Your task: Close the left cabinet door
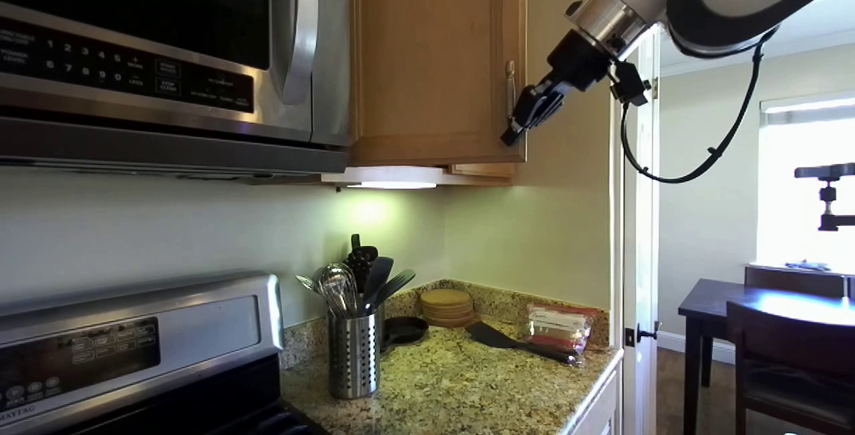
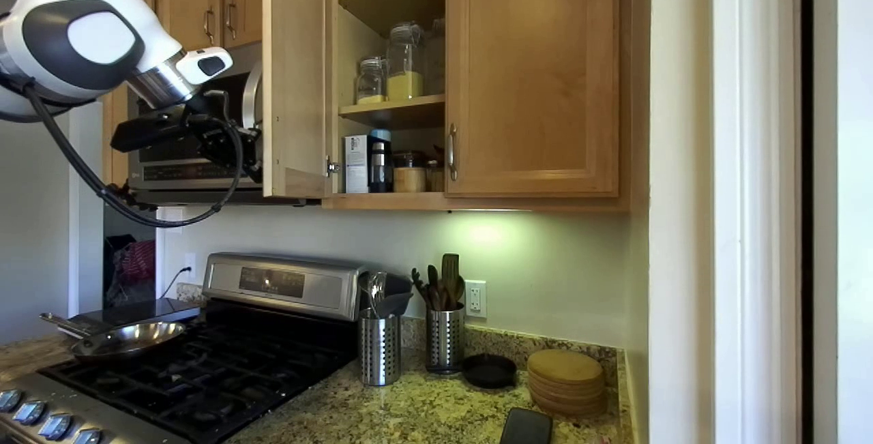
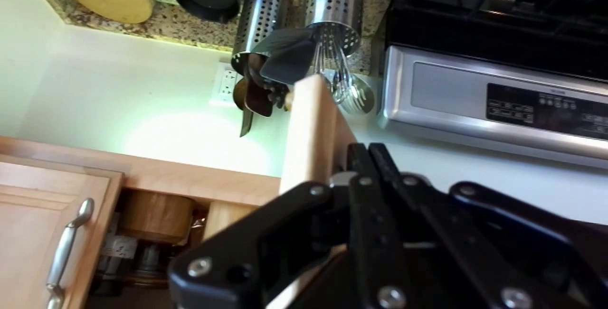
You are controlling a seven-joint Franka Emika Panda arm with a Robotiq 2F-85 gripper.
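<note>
— The hand [image 3: 368, 151] looks clenched to us: in the wrist view its two fingertips [image 3: 358, 153] sit close together.
— And where do we find the left cabinet door [image 2: 294, 76]?
— Standing open. In an exterior view we see it jut out from the cabinet [image 2: 382, 202], its inner face showing, with jars [image 2: 405, 82] on the shelves [image 2: 395, 4] to its right.
— How close is the hand?
— Right by the door's outer face, near the lower corner and just beside the handle [image 1: 510, 77]. Whether it touches, we can't tell.
— What about the neighbouring door [image 2: 532, 76]?
— We see that one flat against the cabinet.
— And lower down?
— On the counter [image 1: 441, 378] we have a metal holder [image 1: 354, 358] full of utensils [image 1: 379, 276], a small black pan [image 1: 406, 330] and a stack of tan discs [image 1: 446, 303]; the stove [image 2: 327, 287] stands beside it.
</note>
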